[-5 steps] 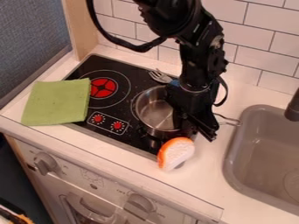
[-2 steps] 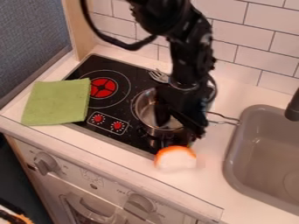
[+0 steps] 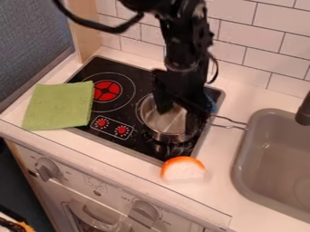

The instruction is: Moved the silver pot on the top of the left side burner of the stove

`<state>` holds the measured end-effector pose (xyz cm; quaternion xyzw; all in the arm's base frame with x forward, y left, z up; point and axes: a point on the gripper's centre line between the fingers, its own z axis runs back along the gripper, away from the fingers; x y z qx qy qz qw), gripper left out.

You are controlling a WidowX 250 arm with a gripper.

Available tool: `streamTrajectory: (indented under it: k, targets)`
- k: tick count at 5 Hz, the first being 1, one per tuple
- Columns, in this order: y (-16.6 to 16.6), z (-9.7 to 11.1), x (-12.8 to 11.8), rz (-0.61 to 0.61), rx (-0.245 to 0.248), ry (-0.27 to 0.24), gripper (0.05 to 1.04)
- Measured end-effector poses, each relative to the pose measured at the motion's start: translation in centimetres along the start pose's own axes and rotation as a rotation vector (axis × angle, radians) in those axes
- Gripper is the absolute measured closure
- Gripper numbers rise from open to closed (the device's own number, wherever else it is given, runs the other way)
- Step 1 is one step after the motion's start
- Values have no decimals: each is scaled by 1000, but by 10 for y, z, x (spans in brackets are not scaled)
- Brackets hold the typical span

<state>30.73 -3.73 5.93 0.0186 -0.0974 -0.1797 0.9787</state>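
The silver pot point(image 3: 162, 123) stands upright on the right side of the black stove top, its wire handle pointing right toward the sink. Over it hangs my gripper point(image 3: 178, 118), open, with one finger inside the pot and the other at its right edge. The gripper covers the pot's back and right rim, so I cannot tell whether it touches the metal. On the left side of the stove, the burner point(image 3: 107, 91) has a red centre with nothing on it.
A green cloth point(image 3: 59, 105) overlaps the stove's left edge. An orange-and-white toy piece point(image 3: 183, 169) lies by the stove's front right corner. The grey sink point(image 3: 272, 158) is at the right, and a tiled wall point(image 3: 260, 45) rises behind.
My gripper has moved left over the pot, and its fingers now show apart. The arm now covers the fork. The orange-and-white piece has shifted and turned slightly. The pot stays about where it was.
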Motion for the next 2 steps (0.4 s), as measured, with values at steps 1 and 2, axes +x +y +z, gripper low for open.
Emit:
streamTrajectory:
  k: [1, 2]
  targets:
    - [-2, 20, 2, -5, 9, -39, 83]
    - [-5, 35, 3, -18, 12, -83, 83]
